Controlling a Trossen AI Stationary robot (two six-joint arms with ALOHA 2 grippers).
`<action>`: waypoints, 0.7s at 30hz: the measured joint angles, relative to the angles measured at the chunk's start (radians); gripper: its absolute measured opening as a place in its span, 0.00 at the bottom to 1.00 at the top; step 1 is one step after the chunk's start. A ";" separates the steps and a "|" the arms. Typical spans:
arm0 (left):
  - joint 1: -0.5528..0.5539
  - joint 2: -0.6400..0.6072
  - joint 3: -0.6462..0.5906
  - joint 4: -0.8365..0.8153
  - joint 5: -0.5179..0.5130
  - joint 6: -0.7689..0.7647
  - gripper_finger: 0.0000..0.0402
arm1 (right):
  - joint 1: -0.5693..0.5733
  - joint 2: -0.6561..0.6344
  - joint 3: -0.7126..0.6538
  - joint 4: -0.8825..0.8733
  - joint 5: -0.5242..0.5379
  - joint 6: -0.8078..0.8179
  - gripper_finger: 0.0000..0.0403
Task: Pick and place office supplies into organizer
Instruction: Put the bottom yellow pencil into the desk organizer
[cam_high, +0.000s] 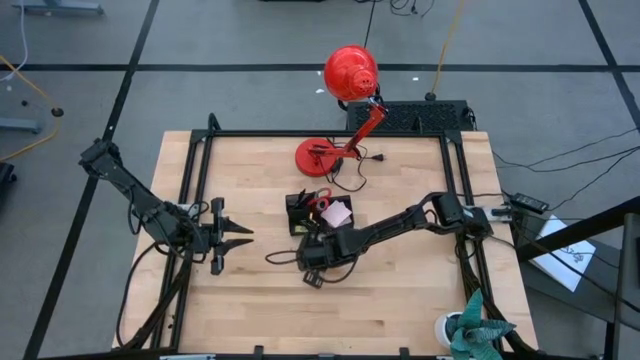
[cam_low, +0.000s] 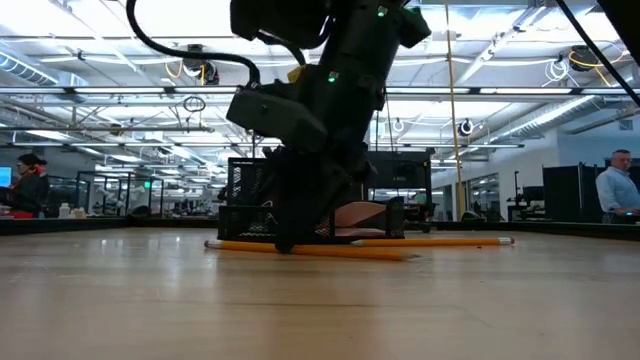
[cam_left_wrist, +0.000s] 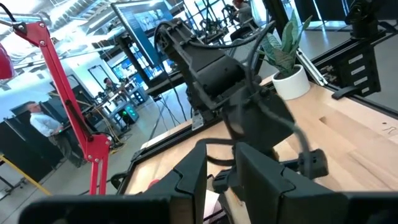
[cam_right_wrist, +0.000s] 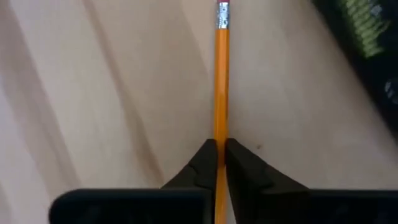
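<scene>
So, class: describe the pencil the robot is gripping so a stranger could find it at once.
Start at the red lamp, then go down to the black organizer mid-table. Just in front lie two orange pencils; the gripped pencil is the one pinched between the right gripper fingers, silver ferrule pointing away.

No text, label, brand, number or sign can be read in any of the views. The white sheet (cam_high: 556, 252) lying off the right edge of the desk (cam_high: 400, 300) carries dark marks that may be print, but they are too small to make out. The orange pencil (cam_right_wrist: 221, 81) shows no stamp on its painted side or on its metal ferrule. The black organizer (cam_high: 305, 212) and the red desk lamp (cam_high: 349, 72) bear no lettering that can be made out.
</scene>
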 joint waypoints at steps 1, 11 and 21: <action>0.000 0.000 0.000 0.000 0.000 0.000 0.23 | 0.007 0.000 -0.001 -0.001 -0.005 0.007 0.04; 0.000 0.000 0.000 0.000 0.000 -0.016 0.23 | 0.087 -0.003 -0.106 0.003 -0.071 0.133 0.06; 0.000 0.000 0.000 0.000 0.000 -0.019 0.23 | 0.137 -0.005 -0.130 0.057 -0.100 0.188 0.09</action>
